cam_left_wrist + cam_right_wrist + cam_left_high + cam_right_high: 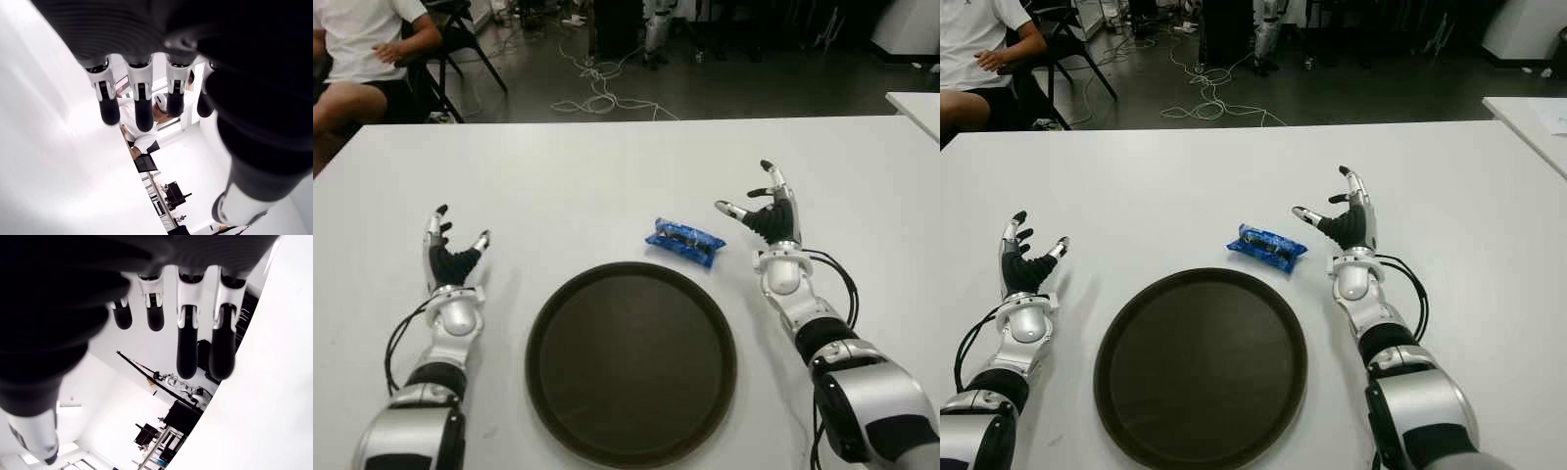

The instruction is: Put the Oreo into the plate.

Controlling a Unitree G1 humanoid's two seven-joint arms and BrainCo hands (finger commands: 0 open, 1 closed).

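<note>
The Oreo pack [685, 241] lies flat on the white desk [568, 176], just beyond the far right rim of the round dark plate [631, 362] and apart from it. The right hand [766, 211] shows just to the right of the pack, fingers spread and holding nothing, thumb pointing toward the wrapper without touching it. The left hand [450, 250] shows to the left of the plate, also open and empty.

The pack looks small and light, wrapped in glossy blue film that will likely be slippery and crinkle under pressure, and the biscuits inside could crack if squeezed hard. A gentle pinch across its narrow width near the middle, thumb on one long side and fingers on the other, seems the safest hold. Nothing has been lifted yet, so the task is at its start.
</note>
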